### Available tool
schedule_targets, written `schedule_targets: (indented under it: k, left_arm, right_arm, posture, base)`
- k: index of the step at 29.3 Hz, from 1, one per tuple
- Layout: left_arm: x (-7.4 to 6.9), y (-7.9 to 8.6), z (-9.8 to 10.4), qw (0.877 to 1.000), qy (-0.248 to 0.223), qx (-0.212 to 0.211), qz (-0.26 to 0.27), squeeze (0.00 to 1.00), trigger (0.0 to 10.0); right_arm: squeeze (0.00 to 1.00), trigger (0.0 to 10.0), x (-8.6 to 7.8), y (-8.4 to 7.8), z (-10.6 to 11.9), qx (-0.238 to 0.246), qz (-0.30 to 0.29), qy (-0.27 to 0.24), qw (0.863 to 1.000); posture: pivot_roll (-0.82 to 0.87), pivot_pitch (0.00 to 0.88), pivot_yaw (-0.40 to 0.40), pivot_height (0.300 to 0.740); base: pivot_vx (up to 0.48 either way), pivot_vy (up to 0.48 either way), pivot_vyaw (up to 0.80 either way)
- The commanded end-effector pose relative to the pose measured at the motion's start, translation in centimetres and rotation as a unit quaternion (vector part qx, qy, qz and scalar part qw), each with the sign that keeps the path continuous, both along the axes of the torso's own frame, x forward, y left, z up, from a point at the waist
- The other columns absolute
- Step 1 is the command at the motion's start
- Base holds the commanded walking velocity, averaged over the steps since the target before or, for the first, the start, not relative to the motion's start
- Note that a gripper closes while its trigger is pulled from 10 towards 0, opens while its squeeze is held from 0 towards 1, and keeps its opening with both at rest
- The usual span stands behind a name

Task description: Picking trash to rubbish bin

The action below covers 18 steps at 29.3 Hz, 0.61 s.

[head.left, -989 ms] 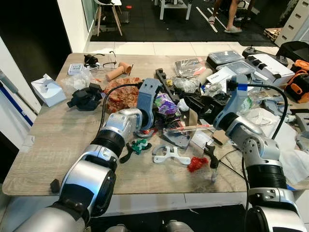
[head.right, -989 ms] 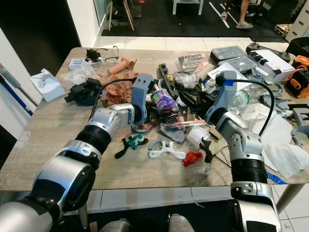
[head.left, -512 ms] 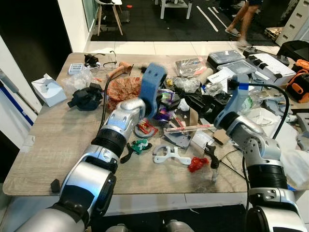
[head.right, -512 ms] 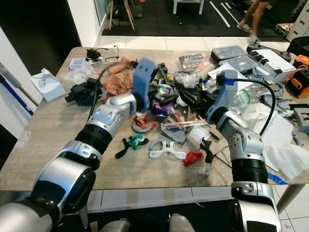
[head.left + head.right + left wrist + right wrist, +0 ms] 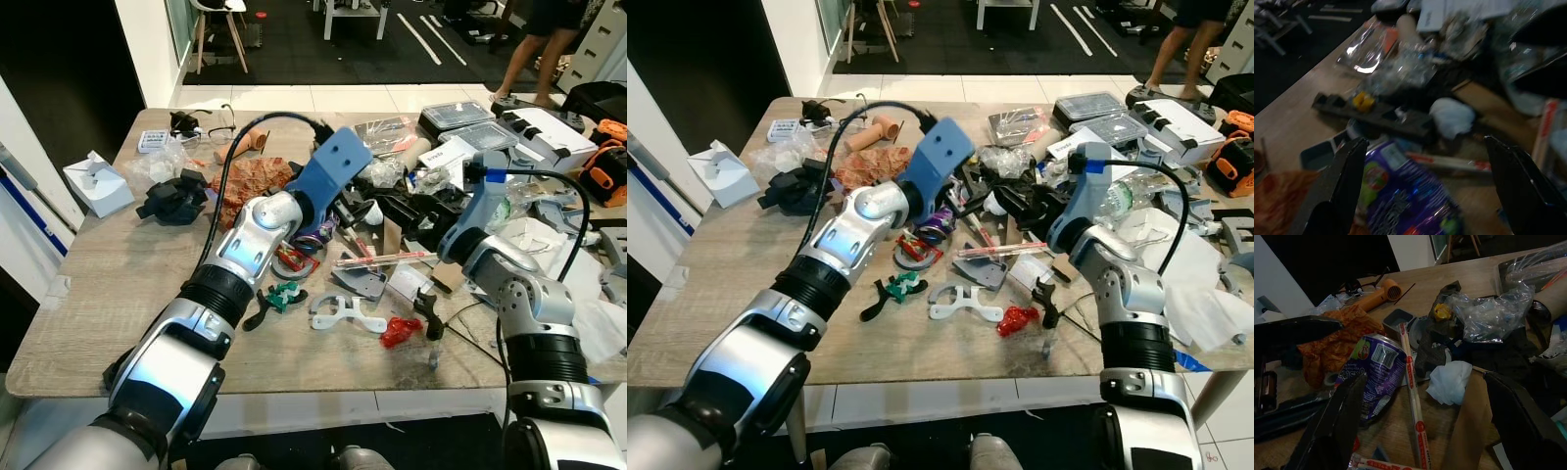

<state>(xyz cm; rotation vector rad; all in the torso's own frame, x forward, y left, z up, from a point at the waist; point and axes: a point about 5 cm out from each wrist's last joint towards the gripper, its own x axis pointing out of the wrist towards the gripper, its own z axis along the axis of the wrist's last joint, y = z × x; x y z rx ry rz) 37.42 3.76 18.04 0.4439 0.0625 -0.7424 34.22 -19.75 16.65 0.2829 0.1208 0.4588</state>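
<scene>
A wooden table (image 5: 108,284) is littered with trash. A shiny crushed purple can lies in the middle, beside a white tissue wad (image 5: 372,212) and a chopstick wrapper (image 5: 1413,396). My left gripper (image 5: 1425,142) is open and hovers just above the purple can (image 5: 1400,196), holding nothing. Its blue wrist mount (image 5: 333,171) is tilted up. My right gripper (image 5: 1426,377) is open too, low over the clutter right of the tissue wad (image 5: 1449,382), and points toward the can (image 5: 1371,372). A crumpled red wrapper (image 5: 400,331) lies near the front edge.
An orange crumpled bag (image 5: 250,181) and a black bundle (image 5: 174,201) lie to the left, with a tissue box (image 5: 98,184) at the far left. Clear plastic containers (image 5: 456,116) and a white box crowd the back right. A person's legs (image 5: 544,39) stand beyond the table.
My left arm has risen and turned, its wrist now tilted up over the purple can. The right arm has stayed put. The person behind has walked to the right.
</scene>
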Motion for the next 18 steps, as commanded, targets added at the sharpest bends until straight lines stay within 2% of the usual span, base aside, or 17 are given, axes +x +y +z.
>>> schedule_targets:
  k: [1,5,7,8,9,11,14,18]
  left_arm:
    - [0.0,0.6,-0.7,1.000,0.001,0.026,0.012,0.00,10.0]
    - [-0.2,0.5,-1.2,0.999,0.003,0.052,0.014,0.00,10.0]
    - [-0.3,0.2,-1.8,0.998,0.043,0.030,0.032,0.00,10.0]
    - [-0.3,0.2,-1.8,0.998,0.043,0.030,0.032,0.00,10.0]
    - [-0.4,0.1,-2.1,0.996,0.075,0.009,0.052,0.00,10.0]
    - [-0.4,0.0,-2.2,0.995,0.081,0.005,0.055,0.00,10.0]
    - [-0.4,-0.1,-2.4,0.989,0.128,-0.032,0.064,0.00,10.0]
    - [-0.5,-0.1,-2.5,0.987,0.140,-0.041,0.065,0.00,10.0]
  right_arm:
    - [0.00,10.0,-0.2,0.0,0.0,-0.008,0.004,0.002,1.000]
    - [0.00,10.0,-0.2,0.1,-0.1,-0.009,0.006,0.003,1.000]
    - [0.00,10.0,-0.2,0.1,-0.1,-0.010,0.007,0.003,1.000]
    - [0.00,10.0,-0.2,0.1,-0.1,-0.010,0.007,0.003,1.000]
    - [0.00,10.0,-0.2,0.1,-0.1,-0.011,0.007,0.003,1.000]
    - [0.00,10.0,-0.2,0.1,-0.1,-0.011,0.007,0.003,1.000]
    - [0.00,10.0,-0.2,0.0,0.0,-0.012,0.005,0.002,1.000]
    - [0.00,10.0,-0.2,-0.1,0.0,-0.012,0.004,0.002,1.000]
  posture:
    - [-0.10,0.000,-0.005,0.740]
    - [-0.10,0.000,-0.005,0.740]
    - [-0.10,0.000,-0.005,0.740]
    - [-0.10,0.000,-0.005,0.740]
    - [-0.10,0.000,-0.005,0.740]
    - [-0.10,0.000,-0.005,0.740]
    - [-0.10,0.000,-0.004,0.740]
    - [-0.10,0.000,-0.004,0.740]
  base:
    - [0.000,0.000,0.00]
    - [0.000,0.000,0.00]
    - [0.000,0.000,0.00]
    - [0.000,0.000,0.00]
    - [0.000,0.000,0.00]
    - [0.000,0.000,0.00]
    - [0.000,0.000,0.00]
    - [0.000,0.000,0.00]
